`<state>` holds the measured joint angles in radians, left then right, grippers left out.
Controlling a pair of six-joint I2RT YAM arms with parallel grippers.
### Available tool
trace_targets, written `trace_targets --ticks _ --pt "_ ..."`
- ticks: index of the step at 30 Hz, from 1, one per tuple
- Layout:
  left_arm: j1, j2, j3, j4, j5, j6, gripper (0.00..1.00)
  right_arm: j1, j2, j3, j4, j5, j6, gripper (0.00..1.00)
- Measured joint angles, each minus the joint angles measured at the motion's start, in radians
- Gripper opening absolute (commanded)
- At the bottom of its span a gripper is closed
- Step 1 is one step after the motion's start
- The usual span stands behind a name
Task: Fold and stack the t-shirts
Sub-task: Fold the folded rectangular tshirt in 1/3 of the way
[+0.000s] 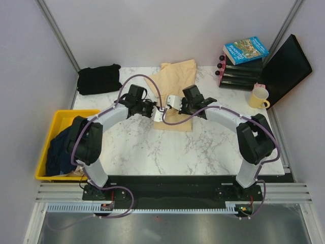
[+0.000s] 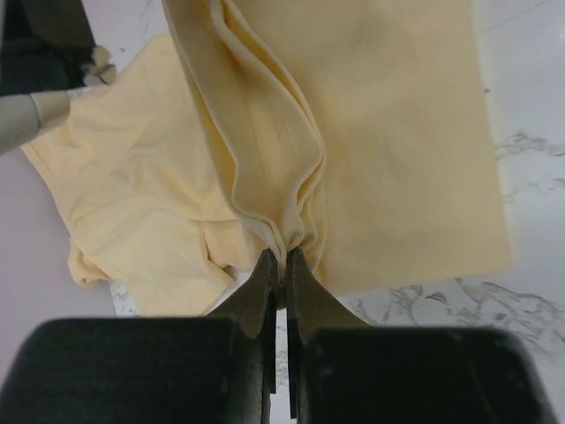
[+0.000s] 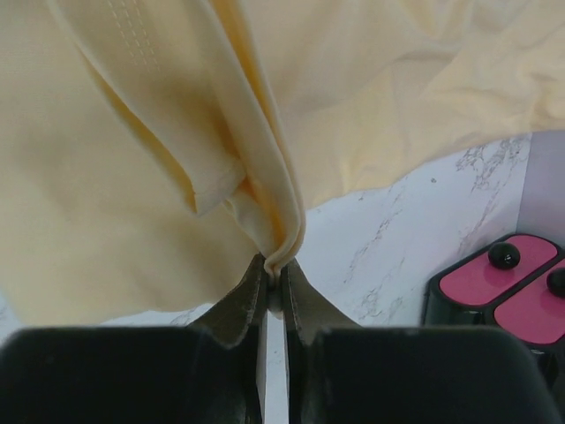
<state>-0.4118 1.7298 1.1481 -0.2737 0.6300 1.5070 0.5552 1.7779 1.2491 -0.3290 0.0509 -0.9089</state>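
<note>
At the left edge of the table [image 1: 152,152] a yellow bin [image 1: 42,152] is sitting, and a dark navy shirt [image 1: 58,150] is lying bundled inside it. Behind it, at the far left corner, a black shirt [image 1: 99,80] is lying folded in a flat rectangle on the marble.

Moving toward the middle, we are pinching a bunched fold of the cream shirt [image 1: 177,79] in our left claw [image 2: 282,263]. Its jaws are squeezing almost together on the gathered cloth, which is fanning out from the tips. The cream shirt is lying across the far middle of the table, one end spreading toward the back edge.

Just to the right, our right claw [image 3: 274,268] is clamping another folded edge of the same shirt, with its jaws closing down to a thin slit around it. The two claws are sitting close together.

Further right, a yellow mug [image 1: 258,97] is standing near black cases [image 1: 241,76], and a book [image 1: 246,50] is resting on top of them.
</note>
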Motion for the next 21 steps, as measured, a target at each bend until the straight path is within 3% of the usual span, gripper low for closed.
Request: trace_targets --ticks 21 --pt "0.051 0.273 0.214 0.156 -0.043 -0.031 0.02 -0.075 0.240 0.183 0.134 0.037 -0.014 0.00"
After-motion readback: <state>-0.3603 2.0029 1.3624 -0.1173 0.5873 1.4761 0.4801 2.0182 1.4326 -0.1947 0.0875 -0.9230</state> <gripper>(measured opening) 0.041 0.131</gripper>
